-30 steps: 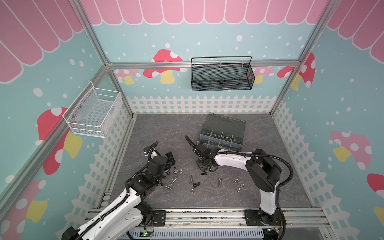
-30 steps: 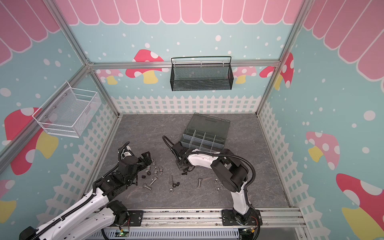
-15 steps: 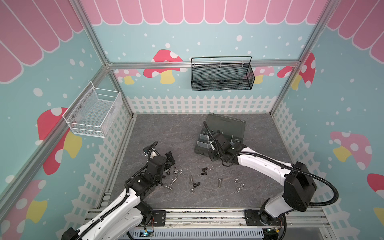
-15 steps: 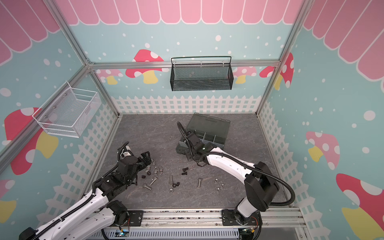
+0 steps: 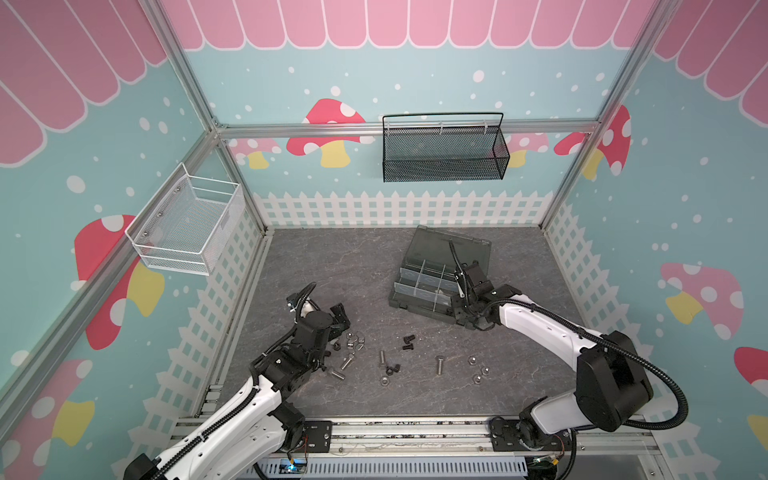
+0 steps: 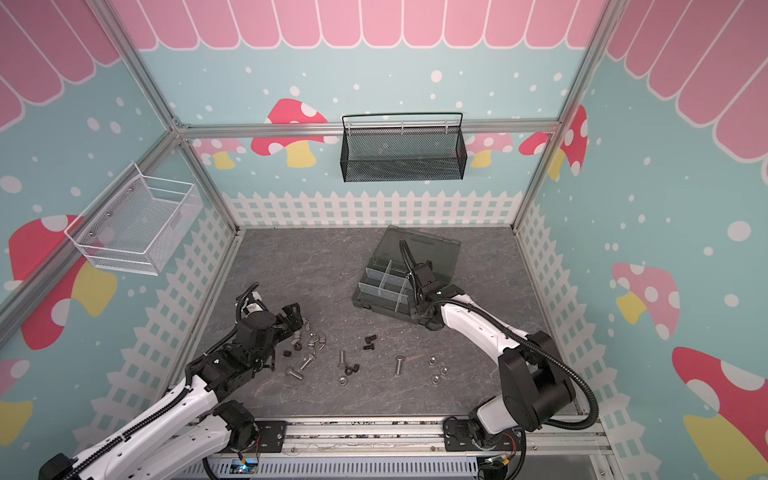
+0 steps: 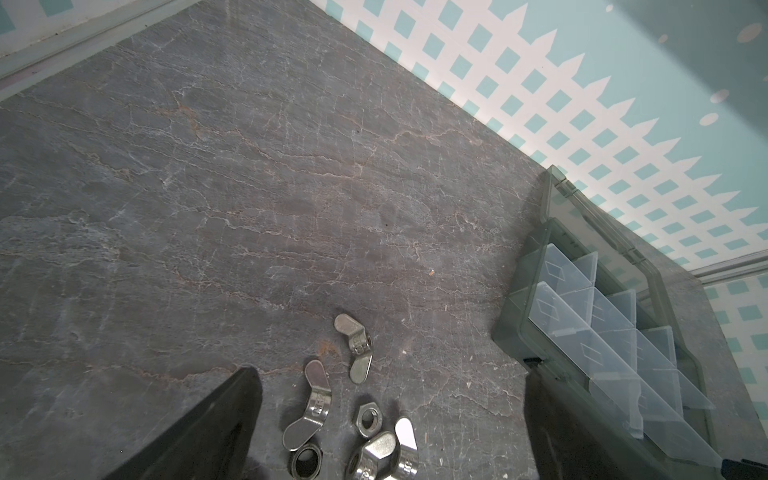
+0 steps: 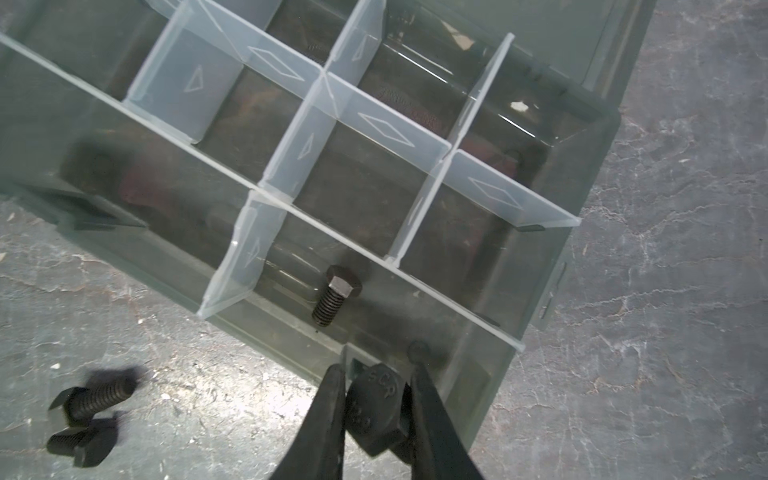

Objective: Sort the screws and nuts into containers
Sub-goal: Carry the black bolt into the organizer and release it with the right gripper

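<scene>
Moved: right gripper [image 8: 376, 363] has swung from the loose screws [image 5: 409, 341] to the organiser box [image 5: 415, 306].
Right jaws: narrow, pinching a black hex screw [image 8: 376, 409], head toward the wrist camera, shank hidden.
Relation: this screw sits over the box's front wall; near compartment [image 8: 399, 303], with one stored screw [image 8: 334, 301] inside, lies just ahead.
Left gripper [image 7: 390, 374]: wide, over wing nuts [image 7: 355, 347], well apart from the box.

Twin top views high above the whole tabletop [image 5: 332, 266]; wrist views close, only the right one onto the organiser box [image 7: 515, 316].
</scene>
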Tool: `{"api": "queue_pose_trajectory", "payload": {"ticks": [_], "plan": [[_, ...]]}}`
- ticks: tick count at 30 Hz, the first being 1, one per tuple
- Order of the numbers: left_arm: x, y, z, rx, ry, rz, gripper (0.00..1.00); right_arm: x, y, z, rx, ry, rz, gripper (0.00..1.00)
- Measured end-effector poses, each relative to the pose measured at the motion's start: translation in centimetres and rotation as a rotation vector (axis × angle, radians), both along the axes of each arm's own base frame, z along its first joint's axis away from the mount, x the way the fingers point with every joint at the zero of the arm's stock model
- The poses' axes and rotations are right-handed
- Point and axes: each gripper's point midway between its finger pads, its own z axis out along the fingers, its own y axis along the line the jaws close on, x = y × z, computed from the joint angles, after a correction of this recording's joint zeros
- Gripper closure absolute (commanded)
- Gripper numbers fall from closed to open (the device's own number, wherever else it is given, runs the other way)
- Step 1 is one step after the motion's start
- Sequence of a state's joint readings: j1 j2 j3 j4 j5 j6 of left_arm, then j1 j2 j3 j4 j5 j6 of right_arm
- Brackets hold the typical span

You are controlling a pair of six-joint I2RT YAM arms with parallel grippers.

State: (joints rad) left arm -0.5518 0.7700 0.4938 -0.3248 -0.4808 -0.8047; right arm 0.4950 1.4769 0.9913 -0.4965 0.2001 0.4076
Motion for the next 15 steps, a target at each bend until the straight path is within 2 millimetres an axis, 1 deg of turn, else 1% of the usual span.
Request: {"api": "queue_pose_trajectory", "payload": {"ticks": [2, 6, 9, 11, 13, 15], "plan": [[0.0, 0.0, 0.0, -0.001, 0.001, -0.002, 0.01, 0.1, -0.2, -0.3, -0.001, 0.004, -0.004, 0.99], [0.0, -0.1, 0.0, -0.002, 0.001, -0.003, 0.01, 0.1, -0.3, -1.0, -0.004, 0.016, -0.001, 0.91], [0.0, -0.1, 0.0, -0.003, 0.001, -0.004, 0.01, 0.1, -0.5, -1.5, -0.011, 0.025, -0.004, 0.87], [0.0, -0.1, 0.0, -0.003, 0.001, -0.004, 0.01, 0.2, -0.7, -1.7, -0.015, 0.029, -0.010, 0.82], [0.0, -0.1, 0.0, -0.004, 0.001, -0.004, 0.01, 0.2, -0.8, -1.8, -0.019, 0.032, -0.013, 0.74], [0.0, -0.1, 0.0, -0.004, 0.001, -0.004, 0.01, 0.2, -1.0, -1.9, -0.024, 0.031, -0.016, 0.68]]}}
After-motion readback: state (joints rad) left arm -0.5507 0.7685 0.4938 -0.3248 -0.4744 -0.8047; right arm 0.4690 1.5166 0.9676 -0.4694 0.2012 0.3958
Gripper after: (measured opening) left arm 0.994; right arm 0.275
